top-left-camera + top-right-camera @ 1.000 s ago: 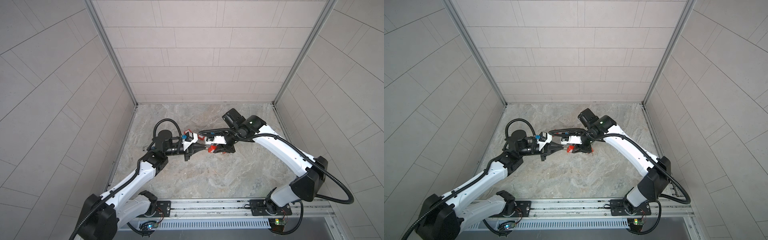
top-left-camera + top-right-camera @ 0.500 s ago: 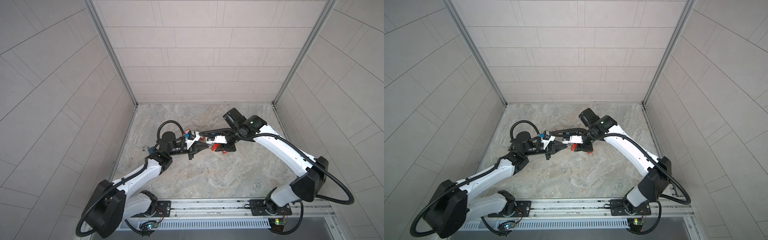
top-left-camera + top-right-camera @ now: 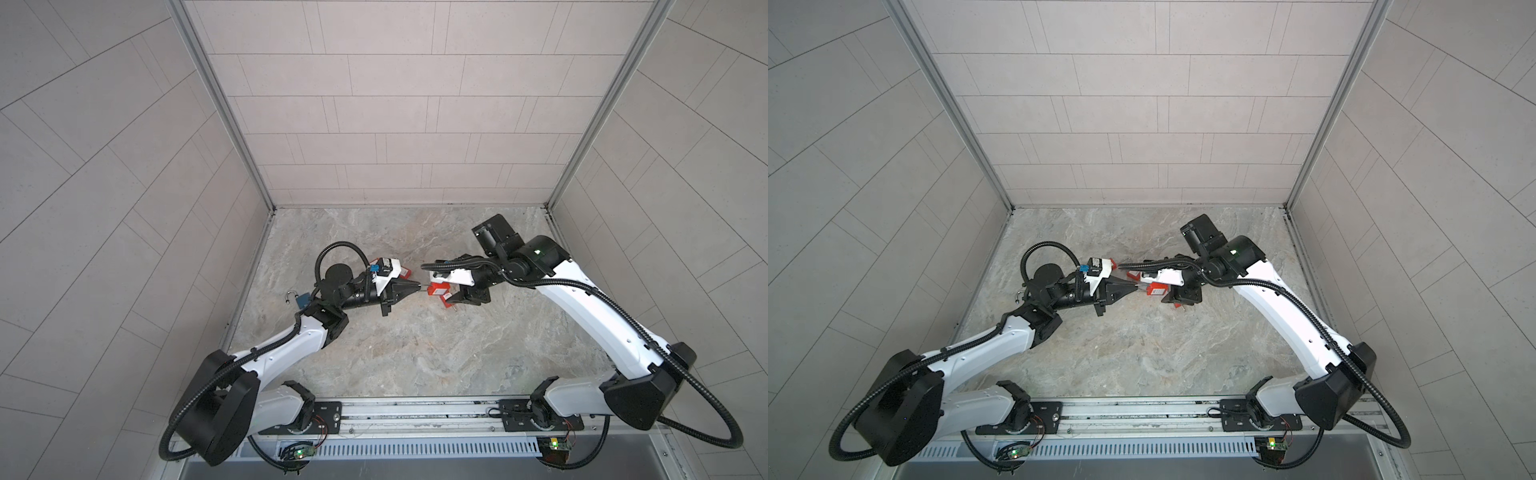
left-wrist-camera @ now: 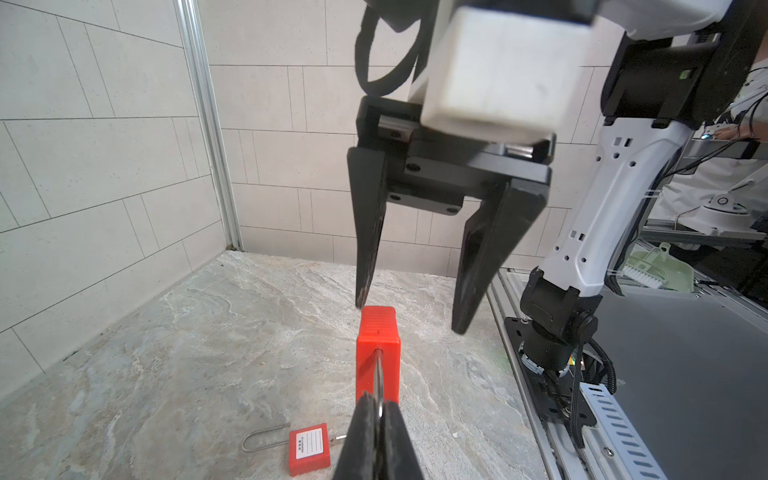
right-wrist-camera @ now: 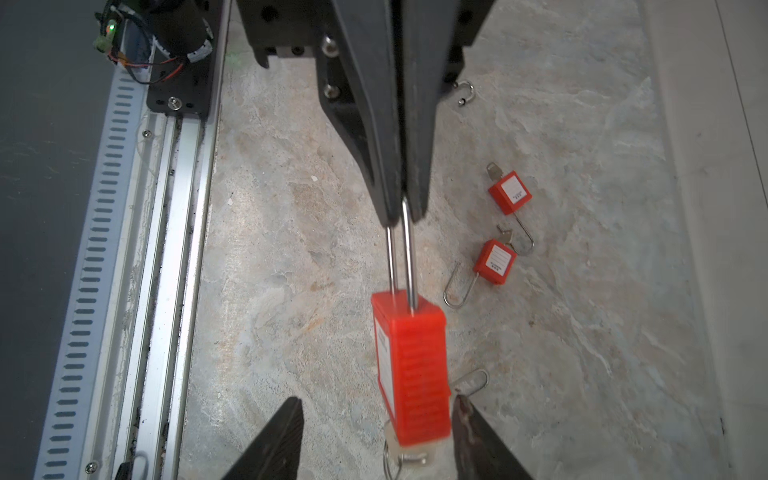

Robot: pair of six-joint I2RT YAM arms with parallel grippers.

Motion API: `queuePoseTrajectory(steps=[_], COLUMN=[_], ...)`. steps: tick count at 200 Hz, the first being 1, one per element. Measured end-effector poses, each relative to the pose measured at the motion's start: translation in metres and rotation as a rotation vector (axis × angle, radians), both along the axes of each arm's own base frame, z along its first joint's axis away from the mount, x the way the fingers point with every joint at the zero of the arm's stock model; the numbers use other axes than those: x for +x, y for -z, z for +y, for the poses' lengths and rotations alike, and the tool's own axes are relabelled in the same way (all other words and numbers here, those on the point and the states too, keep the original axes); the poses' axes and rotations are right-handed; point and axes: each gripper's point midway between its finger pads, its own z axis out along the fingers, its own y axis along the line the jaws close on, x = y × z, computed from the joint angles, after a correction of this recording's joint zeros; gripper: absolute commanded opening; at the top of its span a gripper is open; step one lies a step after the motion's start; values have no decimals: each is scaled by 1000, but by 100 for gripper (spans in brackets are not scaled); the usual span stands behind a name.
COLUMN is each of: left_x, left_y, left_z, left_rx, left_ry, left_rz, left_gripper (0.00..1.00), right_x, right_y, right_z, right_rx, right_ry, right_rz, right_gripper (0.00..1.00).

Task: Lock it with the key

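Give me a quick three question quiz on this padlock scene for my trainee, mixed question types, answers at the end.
1. True or false: the left end effector is shut on the shackle of a red padlock.
2. The right end effector is: A) shut on the key; B) open, a finger on each side of that padlock's body; C) shut and empty.
3. Fill in: the stray padlock lying by the left arm has a ___ body.
Key: 1 true; 2 B; 3 blue.
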Motion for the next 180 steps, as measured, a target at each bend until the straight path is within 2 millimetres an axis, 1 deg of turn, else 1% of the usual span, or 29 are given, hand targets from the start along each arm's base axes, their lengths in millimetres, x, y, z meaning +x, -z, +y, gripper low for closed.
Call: queuePoseTrajectory(steps=[11,24,38,55,86,102,115,130,147,165,180], left_x=[1,1,1,0,-3,-4,-5,-6,-7,-8,-9], left_y=[0,-1,-4,-8,-15,-15,-15,-15,-15,-15,-15], left_z=[-1,-1,-2,-2,-4,-5,-6,-7,-7,-8,-8], left_rx=[-3,-10,-24,-39,-56,-56,-56,-56,-55,-53,-51], left_ry=[2,6,11,16,29,36,40,42,46,50,56], left_rz=[4,6,5,-1,-17,-17,-18,-19,-19,-19,-18], left_gripper=[0,0,0,0,0,0,0,0,0,0,0], right_x=[1,2,2,5,17,22,24,22,16,9,5], right_y=[-2,-4,-2,6,22,24,21,15,9,10,14], right_z=[-11,-18,-21,-25,-32,-36,-36,-32,-27,-27,-28], right_rx=[13,15,-1,-42,-97,-100,-90,-67,-43,-47,-60], right_ry=[49,79,88,94,120,136,141,124,95,76,72], right_rz=[4,5,15,53,113,133,143,154,186,228,259], right_gripper=[58,57,55,50,47,46,46,46,46,45,43])
